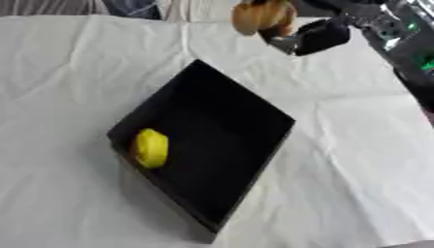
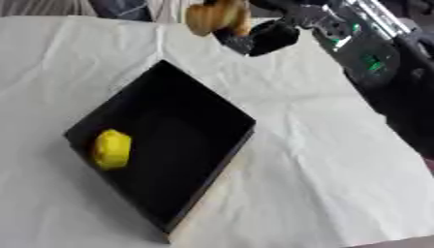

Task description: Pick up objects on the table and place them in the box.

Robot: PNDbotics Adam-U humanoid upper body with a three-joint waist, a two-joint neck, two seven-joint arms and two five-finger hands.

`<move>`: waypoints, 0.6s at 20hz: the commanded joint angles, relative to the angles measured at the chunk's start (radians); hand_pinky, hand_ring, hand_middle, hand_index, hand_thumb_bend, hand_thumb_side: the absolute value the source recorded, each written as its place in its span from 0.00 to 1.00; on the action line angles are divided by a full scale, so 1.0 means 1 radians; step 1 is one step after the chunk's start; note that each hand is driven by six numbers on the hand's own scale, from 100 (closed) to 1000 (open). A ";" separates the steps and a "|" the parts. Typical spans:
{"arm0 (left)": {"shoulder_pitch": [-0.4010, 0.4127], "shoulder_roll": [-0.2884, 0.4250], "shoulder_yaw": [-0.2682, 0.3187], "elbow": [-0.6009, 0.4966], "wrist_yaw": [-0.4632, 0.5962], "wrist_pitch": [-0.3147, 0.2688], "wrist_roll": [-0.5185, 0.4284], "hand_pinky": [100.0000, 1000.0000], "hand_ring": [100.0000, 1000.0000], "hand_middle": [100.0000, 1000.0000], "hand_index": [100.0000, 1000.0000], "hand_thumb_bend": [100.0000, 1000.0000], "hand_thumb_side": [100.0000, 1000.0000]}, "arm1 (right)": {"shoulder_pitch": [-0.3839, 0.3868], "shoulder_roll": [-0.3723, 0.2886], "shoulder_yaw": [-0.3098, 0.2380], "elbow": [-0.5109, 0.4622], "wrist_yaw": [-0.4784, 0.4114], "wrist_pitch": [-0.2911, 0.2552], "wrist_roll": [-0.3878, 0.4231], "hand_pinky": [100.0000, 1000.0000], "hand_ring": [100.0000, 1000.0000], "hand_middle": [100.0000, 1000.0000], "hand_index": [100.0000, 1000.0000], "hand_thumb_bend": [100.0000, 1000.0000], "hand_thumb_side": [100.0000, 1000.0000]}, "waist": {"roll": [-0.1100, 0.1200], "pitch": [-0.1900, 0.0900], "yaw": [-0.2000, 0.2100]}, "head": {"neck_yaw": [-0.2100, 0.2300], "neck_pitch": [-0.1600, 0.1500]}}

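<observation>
A wrinkled white cloth-covered table fills the view, and wide bare room is seen on it to the near left and all along the right. A shallow black rectangular box is set cornerwise near the middle, one corner pointing far and one near; its near corner lies close to the table's near edge. Inside it, against the left wall, a small yellow rounded object is seen; the rest of the box floor is bare.

Far beyond the box's far corner, the black right hand is held above the cloth, reaching in from the upper right. Its fingers are curled round a tan-brown rounded object, which is lifted clear of the table and lies just past the box's far corner, not over the box. What this object is cannot be made out, and its top is cut off by the picture's edge.

The right forearm, black with silver parts, is partly cut off at the right. The left hand is not seen.
</observation>
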 commanded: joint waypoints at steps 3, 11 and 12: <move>-0.008 0.026 0.004 -0.016 0.002 -0.001 -0.005 0.82 0.76 0.73 0.86 0.32 0.46 | -0.011 0.029 0.046 -0.141 -0.020 0.043 0.076 0.75 0.71 0.34 0.54 0.00 0.06 | 0.001 -0.026 0.003 | 0.002 0.007; -0.007 0.019 0.003 -0.016 0.003 0.000 -0.009 0.82 0.76 0.73 0.86 0.32 0.46 | 0.058 0.064 0.063 -0.318 -0.025 0.175 0.209 0.76 0.71 0.34 0.54 0.00 0.07 | 0.003 -0.021 0.006 | 0.007 0.008; -0.006 0.018 0.003 -0.016 0.004 0.000 -0.010 0.82 0.76 0.73 0.86 0.32 0.46 | 0.061 0.071 0.066 -0.326 -0.023 0.191 0.225 0.76 0.72 0.34 0.54 0.00 0.07 | 0.003 -0.020 0.007 | 0.007 0.008</move>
